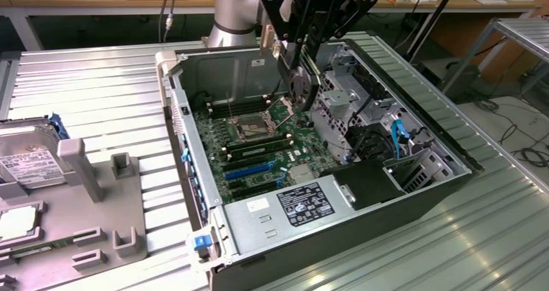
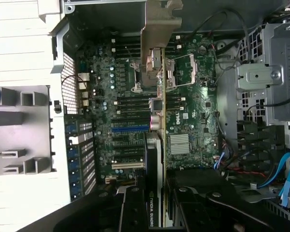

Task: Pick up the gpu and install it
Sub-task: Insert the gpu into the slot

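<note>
Across the ribbed metal bench [image 1: 103, 79], from the exterior view's left edge, sit one hard drive [image 1: 30, 153] on one grey fixture [image 1: 81, 166] and one open computer case [image 1: 360, 243], above whose motherboard [image 2: 188, 111] the gripper [image 1: 300, 53] clamps the single gpu [image 2: 154, 63] edge-on, probably a stiff, light, fragile card best held by its cooler sides.

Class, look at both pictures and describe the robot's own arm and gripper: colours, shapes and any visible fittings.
The arm is a smooth silver-grey cylinder with a pale blue band at its joint. The gripper is black, built from several slim linkage bars. In the wrist view its fingers look like broad matte black blocks with round fasteners.
</note>
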